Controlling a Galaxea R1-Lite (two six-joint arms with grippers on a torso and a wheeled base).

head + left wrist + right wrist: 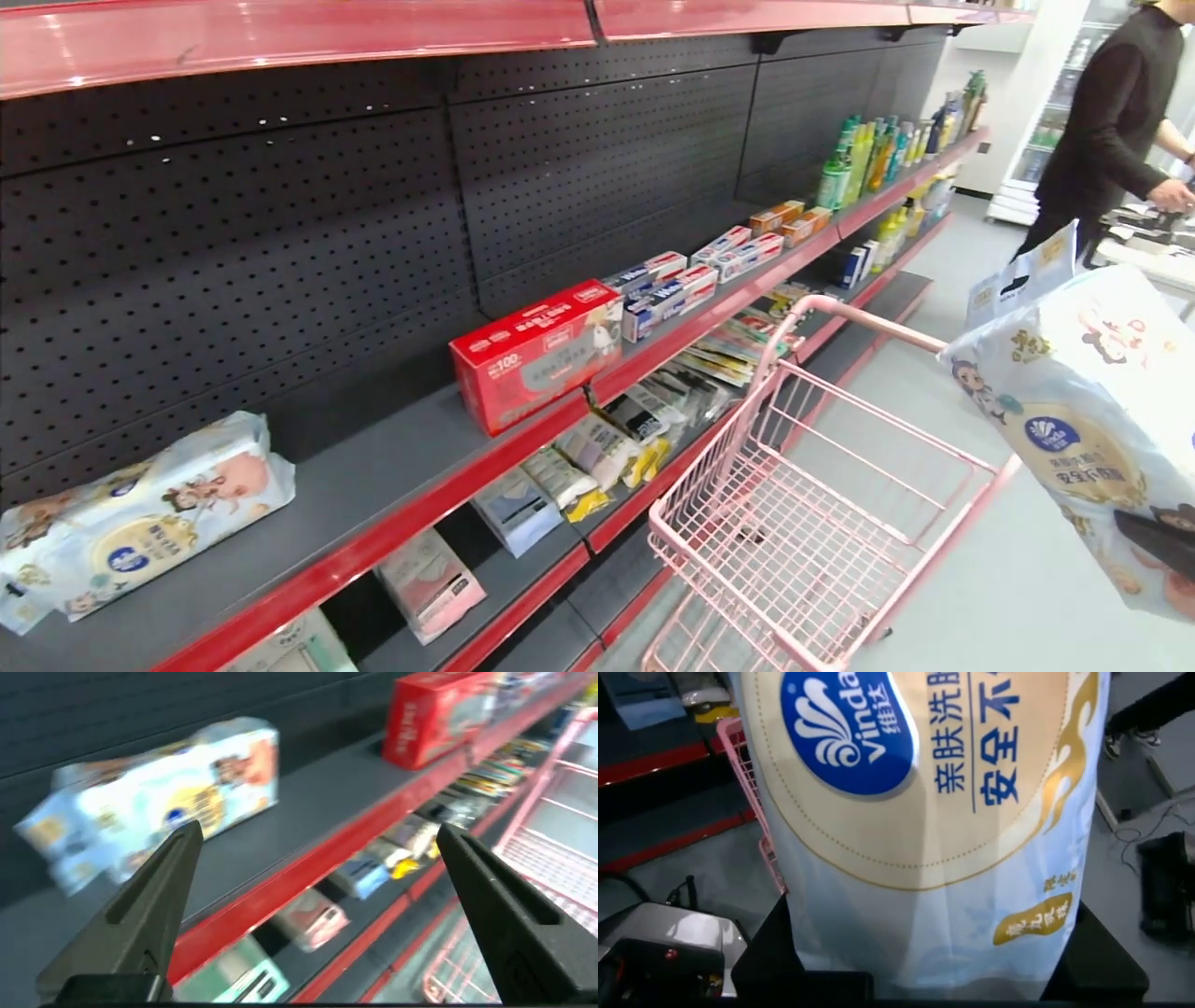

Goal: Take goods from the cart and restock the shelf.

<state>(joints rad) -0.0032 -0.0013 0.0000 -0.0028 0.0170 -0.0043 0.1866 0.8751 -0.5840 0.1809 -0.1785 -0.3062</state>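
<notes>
Up front, the head view has a white printed pack [1088,411] raised at the right edge, above and just beside the pink cart [859,319]. The cart stands close to the shelf [373,485], whose front edge is red. A second pack [140,518] of the same kind lies flat at the left end of that shelf. A red box [537,355] stands farther along, well apart from it, with blue and white boxes [667,289] beyond.

From the left wrist, the left gripper [318,896] hangs in front of the shelf edge with its two dark fingers spread wide apart. The second pack lies on the shelf behind one finger, and the red box sits farther along.

From the right wrist, the right gripper [924,975] is clamped on one end of the white printed pack, with a dark finger on each side. A strip of the cart's pink wire shows behind the pack.
</notes>
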